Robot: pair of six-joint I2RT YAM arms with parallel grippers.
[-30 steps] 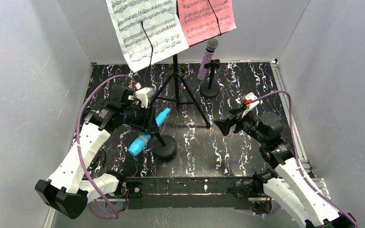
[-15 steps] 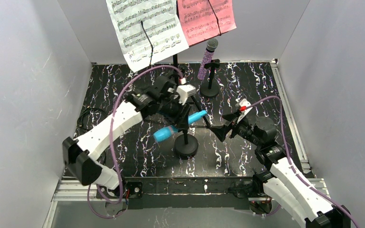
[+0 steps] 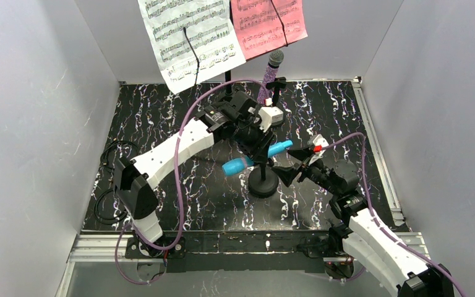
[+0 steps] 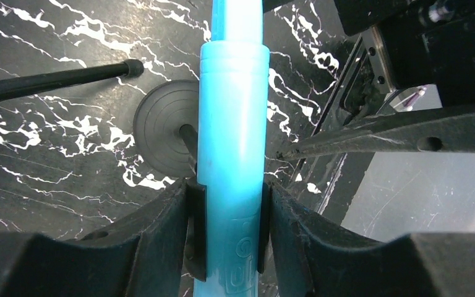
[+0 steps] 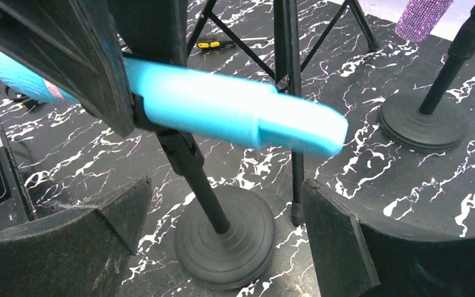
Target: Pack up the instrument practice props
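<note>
Black marbled tabletop [image 3: 154, 117] lies beneath the glossy two-tone blue microphone [image 4: 232, 124] pinched in the left claw [image 4: 230, 198], right claw [image 5: 222, 210] spread.

My view: robot lab test cell. Plain grey panels [image 3: 31, 124] box in black marbled bench [image 3: 154, 111] on three sides; bare aluminium rail [image 3: 96, 247] along near edge, purple cable [image 3: 179, 204] dropping past it.

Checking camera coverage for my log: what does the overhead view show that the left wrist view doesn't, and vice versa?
Only overhead: the white music sheet, pink music sheet and purple microphone at the back. Only left wrist: the left fingers pressing both sides of the blue microphone. Both: the blue microphone and the round-based holder beneath it.
</note>
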